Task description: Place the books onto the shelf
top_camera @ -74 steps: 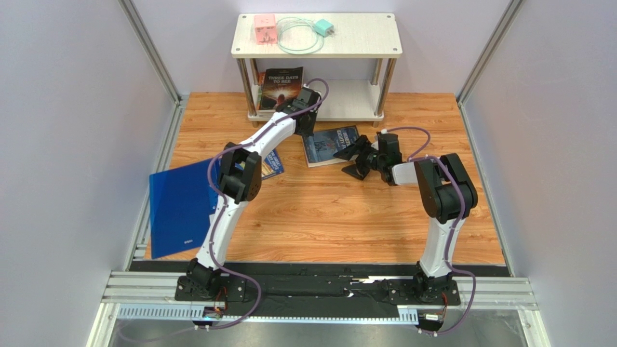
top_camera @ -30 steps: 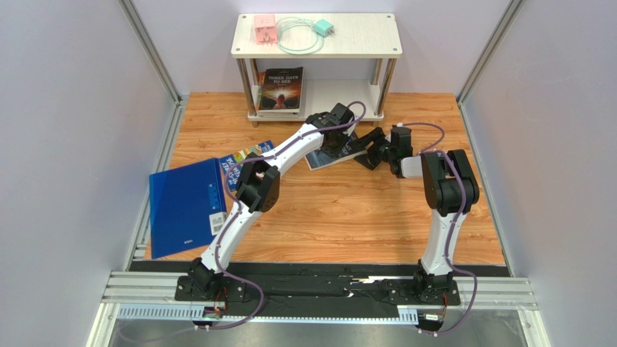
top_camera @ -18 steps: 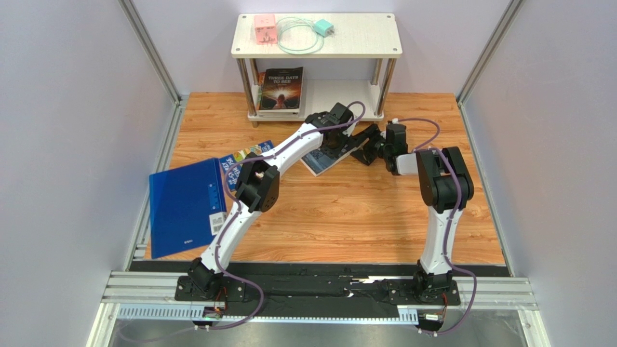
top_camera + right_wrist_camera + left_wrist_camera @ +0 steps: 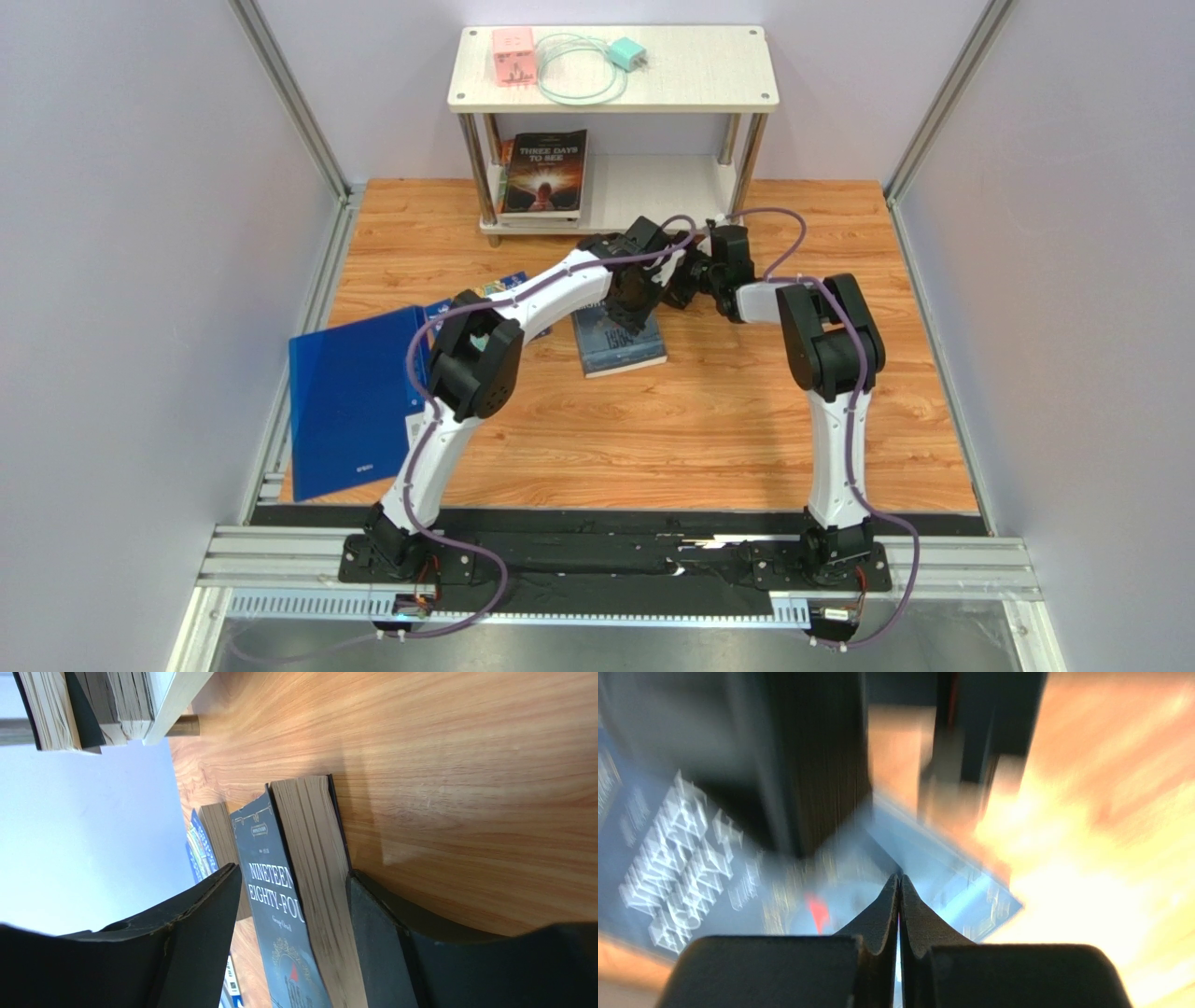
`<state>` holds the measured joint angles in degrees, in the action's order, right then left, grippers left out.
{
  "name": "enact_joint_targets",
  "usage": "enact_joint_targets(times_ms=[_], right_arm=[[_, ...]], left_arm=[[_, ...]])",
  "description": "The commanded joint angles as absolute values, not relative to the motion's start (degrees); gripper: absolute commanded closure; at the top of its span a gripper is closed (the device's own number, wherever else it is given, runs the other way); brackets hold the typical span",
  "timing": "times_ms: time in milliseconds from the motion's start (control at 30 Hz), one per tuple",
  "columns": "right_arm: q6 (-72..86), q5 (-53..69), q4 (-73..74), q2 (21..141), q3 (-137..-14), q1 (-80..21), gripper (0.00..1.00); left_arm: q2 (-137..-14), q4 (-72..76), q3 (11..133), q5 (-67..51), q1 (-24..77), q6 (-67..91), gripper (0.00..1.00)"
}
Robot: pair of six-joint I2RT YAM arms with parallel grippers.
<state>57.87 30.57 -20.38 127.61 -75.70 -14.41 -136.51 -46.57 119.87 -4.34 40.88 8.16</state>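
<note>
Book (image 4: 619, 340), dark blue-grey, lies on table (image 4: 730, 420) in front of shelf (image 4: 697, 188), not on it. Left gripper (image 4: 899, 883): fingers pressed together, tip over book's cover. Right gripper (image 4: 295, 876): fingers apart, straddling book's page edge; cannot tell if squeezing. Black book (image 4: 546, 171) sits on lower shelf board.

Table (image 4: 701, 420): wood grain, smooth, slight sheen. Shelf (image 4: 701, 70) at 12 o'clock: pale wood-grain boards, shiny metal posts (image 4: 748, 154). Dark book (image 4: 277, 903): smooth cover, rough cream paper pg edges. Folder (image 4: 351, 406) at 9: glossy plastic.
</note>
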Motion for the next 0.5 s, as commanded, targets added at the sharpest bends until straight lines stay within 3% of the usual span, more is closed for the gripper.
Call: enact_joint_targets(times_ms=[0, 133, 467], right_arm=[[52.4, 31.2, -14.9, 124.5, -73.7, -14.9, 0.36], [49.2, 31.6, -12.9, 121.6, -71.7, -14.9, 0.36], [44.8, 32.5, -9.1, 118.5, -68.8, -16.0, 0.36]], left_arm=[[-122.7, -42.8, 104.8, -1.5, 40.1, 12.2, 1.0], [-113.0, -44.6, 97.1, 3.6, 38.7, 13.2, 1.0], [-113.6, -45.8, 87.5, 4.0, 36.3, 20.6, 1.0]])
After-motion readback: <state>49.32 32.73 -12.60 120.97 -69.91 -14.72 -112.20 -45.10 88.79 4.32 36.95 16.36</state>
